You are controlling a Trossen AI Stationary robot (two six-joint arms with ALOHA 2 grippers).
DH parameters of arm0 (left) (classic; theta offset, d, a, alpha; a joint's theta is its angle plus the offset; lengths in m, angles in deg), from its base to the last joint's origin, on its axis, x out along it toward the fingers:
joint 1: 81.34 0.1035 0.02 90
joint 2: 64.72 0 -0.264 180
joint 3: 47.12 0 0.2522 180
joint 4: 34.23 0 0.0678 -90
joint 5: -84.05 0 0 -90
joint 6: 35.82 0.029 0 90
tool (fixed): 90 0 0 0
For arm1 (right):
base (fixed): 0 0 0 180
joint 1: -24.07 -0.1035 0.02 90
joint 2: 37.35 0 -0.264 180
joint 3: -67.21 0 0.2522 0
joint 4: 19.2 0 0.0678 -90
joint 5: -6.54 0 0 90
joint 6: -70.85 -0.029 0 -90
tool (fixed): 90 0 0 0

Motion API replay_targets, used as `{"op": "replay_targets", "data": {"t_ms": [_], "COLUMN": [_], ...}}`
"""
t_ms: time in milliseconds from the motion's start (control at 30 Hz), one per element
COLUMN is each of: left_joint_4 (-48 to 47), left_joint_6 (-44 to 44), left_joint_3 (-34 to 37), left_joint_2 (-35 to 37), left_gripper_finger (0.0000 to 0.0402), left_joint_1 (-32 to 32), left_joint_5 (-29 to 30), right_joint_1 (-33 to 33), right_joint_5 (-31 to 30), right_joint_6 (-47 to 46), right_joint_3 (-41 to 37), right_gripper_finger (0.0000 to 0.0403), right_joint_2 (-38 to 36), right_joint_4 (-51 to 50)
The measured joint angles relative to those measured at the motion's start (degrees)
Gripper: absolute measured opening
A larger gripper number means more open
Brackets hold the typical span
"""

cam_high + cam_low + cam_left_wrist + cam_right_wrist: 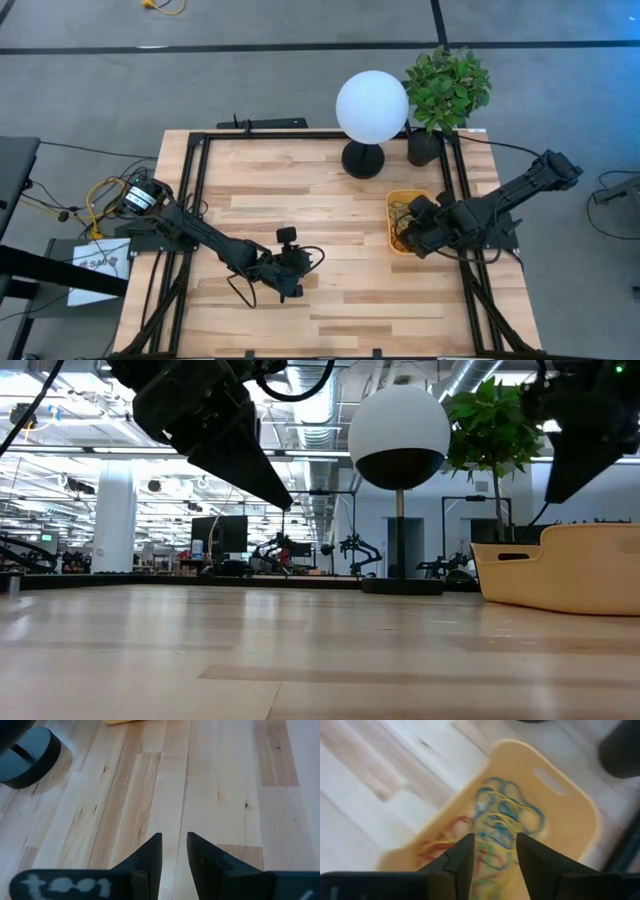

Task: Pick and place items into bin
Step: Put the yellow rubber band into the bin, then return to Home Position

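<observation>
So the rubber bands [497, 827] are all piled in the yellow bin [399, 204] on the right of the tabletop [330, 300]. Right gripper [492, 852] hangs over them, fingers spread, holding nothing. Left gripper [173, 851] sits spread mid-table. Bands look featherlight, floppy, tangly; I'd pinch a single strand.

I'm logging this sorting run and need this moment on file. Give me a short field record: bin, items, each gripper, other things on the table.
bin: yellow tray at the table's right side
items: rubber bands, blue, yellow, red and green, lying in the bin
right gripper: open, above the bin, holding nothing
left gripper: open, over bare wood near mid-table, empty
other: globe lamp and potted plant at the far edge
</observation>
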Motion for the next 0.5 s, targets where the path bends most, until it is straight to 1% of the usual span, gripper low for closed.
{"op": "replay_targets", "data": {"t_ms": [133,267,333,433,500], "left_joint_4": [-0.26,0.06,-0.04,-0.7,-3.63], "left_joint_6": [-0.68,1.55,-0.76,-5.42,-6.11], "left_joint_3": [0.0,0.0,0.0,0.0,0.0], "left_joint_2": [0.0,0.0,0.29,3.39,7.15], "left_gripper_finger": [0.0082,0.0082,0.0082,0.0082,0.0082], "left_joint_1": [0.01,0.31,0.64,1.37,1.67], "left_joint_5": [-0.01,0.34,0.52,-1.26,-3.48], "right_joint_1": [-0.12,0.45,0.88,1.15,1.12], "right_joint_5": [0.1,-2.26,-2.65,-2.41,-1.22], "right_joint_6": [0.67,7.17,11.09,13.46,13.48], "right_joint_3": [0.51,0.51,0.51,0.58,1.52], "right_gripper_finger": [0.0146,0.0148,0.0148,0.0146,0.0145], "right_joint_2": [0.04,0.08,0.06,-1.1,-2.35], "right_joint_4": [5.04,9.81,11.35,12.83,11.38]}}
